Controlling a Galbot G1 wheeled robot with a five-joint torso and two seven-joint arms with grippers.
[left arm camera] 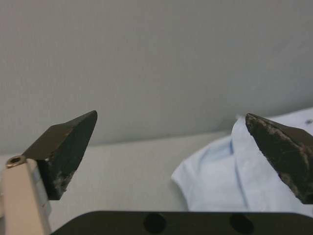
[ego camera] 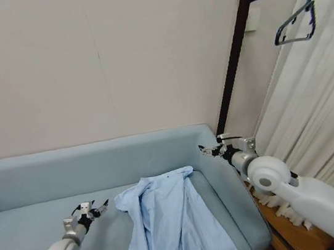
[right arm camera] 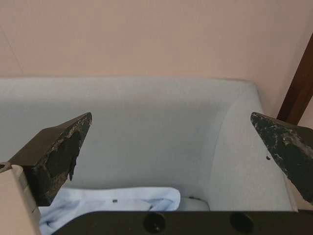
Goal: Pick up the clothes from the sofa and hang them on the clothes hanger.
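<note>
A light blue shirt (ego camera: 171, 221) lies crumpled on the right half of the pale blue sofa (ego camera: 31, 175). A dark wire hanger (ego camera: 294, 23) hangs from the dark wooden clothes rack (ego camera: 232, 54) at the upper right. My left gripper (ego camera: 90, 210) hovers open over the seat, just left of the shirt's edge (left arm camera: 220, 176). My right gripper (ego camera: 211, 150) is open above the sofa's right armrest, near the shirt's collar (right arm camera: 112, 203). Nothing sits between either pair of fingers.
A white curtain (ego camera: 312, 98) hangs at the right beside the rack. A pale wall stands behind the sofa. A strip of wooden floor (ego camera: 282, 233) shows right of the sofa. The sofa's left seat is bare.
</note>
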